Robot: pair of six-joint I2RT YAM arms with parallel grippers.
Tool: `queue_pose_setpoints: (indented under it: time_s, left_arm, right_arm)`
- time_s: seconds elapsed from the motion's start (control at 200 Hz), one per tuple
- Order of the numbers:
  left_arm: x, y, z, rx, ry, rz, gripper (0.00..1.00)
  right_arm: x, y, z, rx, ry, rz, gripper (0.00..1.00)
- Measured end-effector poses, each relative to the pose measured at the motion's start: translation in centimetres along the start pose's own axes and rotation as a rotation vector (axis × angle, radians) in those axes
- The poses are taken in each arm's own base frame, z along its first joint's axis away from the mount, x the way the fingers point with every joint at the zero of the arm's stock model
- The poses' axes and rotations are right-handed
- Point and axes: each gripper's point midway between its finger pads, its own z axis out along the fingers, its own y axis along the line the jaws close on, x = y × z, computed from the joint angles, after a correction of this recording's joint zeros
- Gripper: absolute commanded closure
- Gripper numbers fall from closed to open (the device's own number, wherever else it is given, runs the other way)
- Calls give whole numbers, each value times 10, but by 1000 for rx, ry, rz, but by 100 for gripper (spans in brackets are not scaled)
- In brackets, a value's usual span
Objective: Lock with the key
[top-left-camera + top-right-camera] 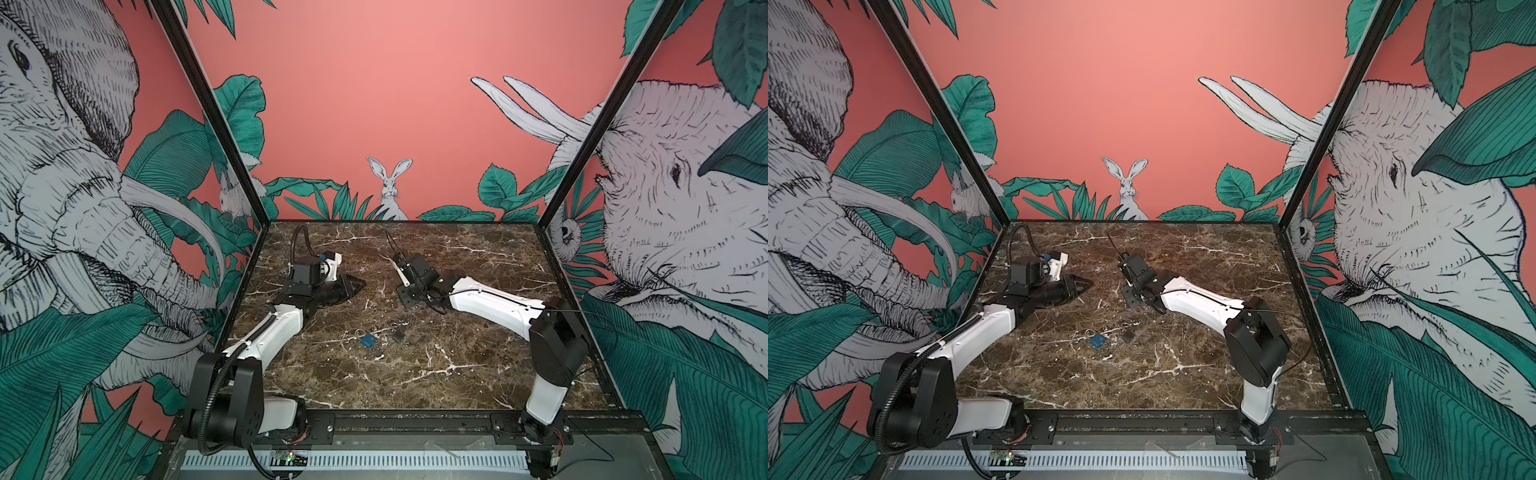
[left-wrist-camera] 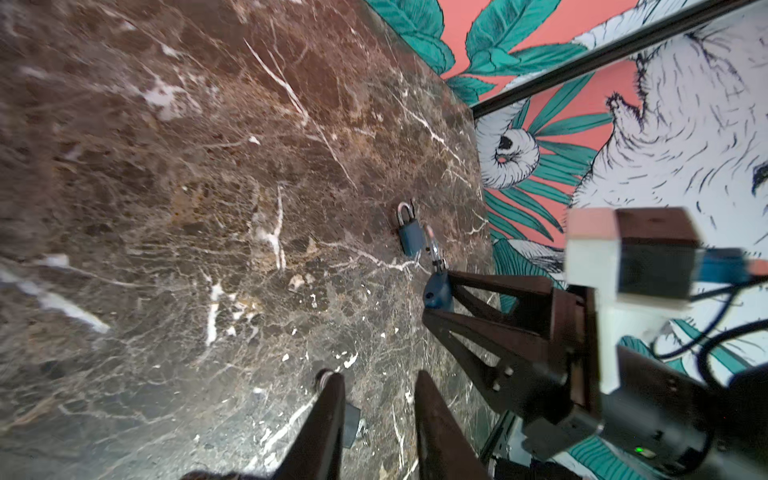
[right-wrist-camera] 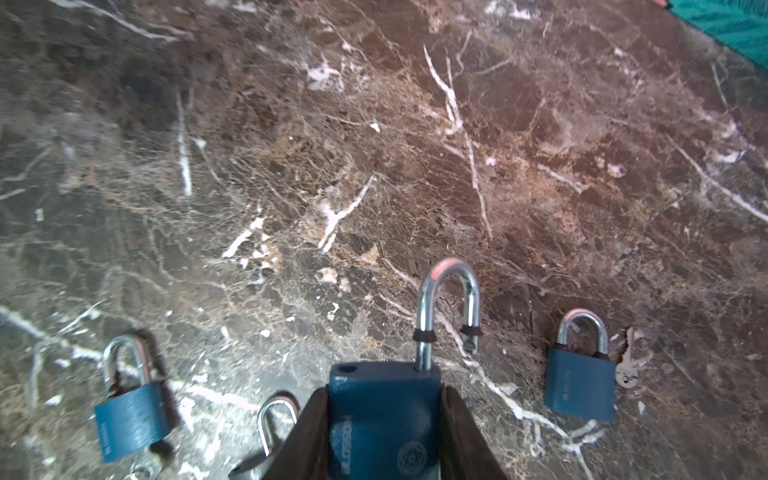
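My right gripper (image 3: 384,392) is shut on the body of a blue padlock (image 3: 384,428) whose silver shackle (image 3: 446,307) stands open, one leg out of the body. In the left wrist view the same held padlock (image 2: 438,291) hangs just above the marble. My left gripper (image 2: 378,378) is open with nothing between its fingers, and in a top view its tip (image 1: 362,284) points towards the right arm. Under the left finger lie a dark padlock (image 2: 351,424) and a small key (image 2: 363,434). Another key (image 3: 627,365) lies beside a shut padlock (image 3: 579,384).
A blue padlock (image 1: 368,340) and a dark padlock lie on the marble table (image 1: 415,374) nearer the front. The right wrist view shows a further shut padlock (image 3: 131,419) and the dark one's shackle (image 3: 274,419). Patterned walls close in three sides.
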Motion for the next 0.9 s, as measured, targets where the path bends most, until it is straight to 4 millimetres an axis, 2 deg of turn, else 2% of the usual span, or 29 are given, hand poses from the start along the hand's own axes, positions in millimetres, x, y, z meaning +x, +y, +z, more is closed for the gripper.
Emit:
queue_pose_setpoints:
  time_s: [0.175, 0.36, 0.545, 0.675, 0.9]
  left_arm:
    - [20, -15, 20, 42, 68, -7, 67]
    - [26, -32, 35, 92, 89, -13, 66]
    - [29, -53, 48, 142, 109, 0, 66]
    - [29, -65, 52, 183, 114, -3, 65]
    - [20, -80, 60, 235, 109, -16, 65]
  right_arm:
    - [6, 8, -23, -73, -20, -44, 87]
    - [13, 13, -49, -133, -42, -80, 86]
    - [9, 15, -74, -165, -88, -101, 86]
    - [9, 16, -81, -177, -101, -107, 87]
    - [15, 18, -80, -188, -85, -121, 87]
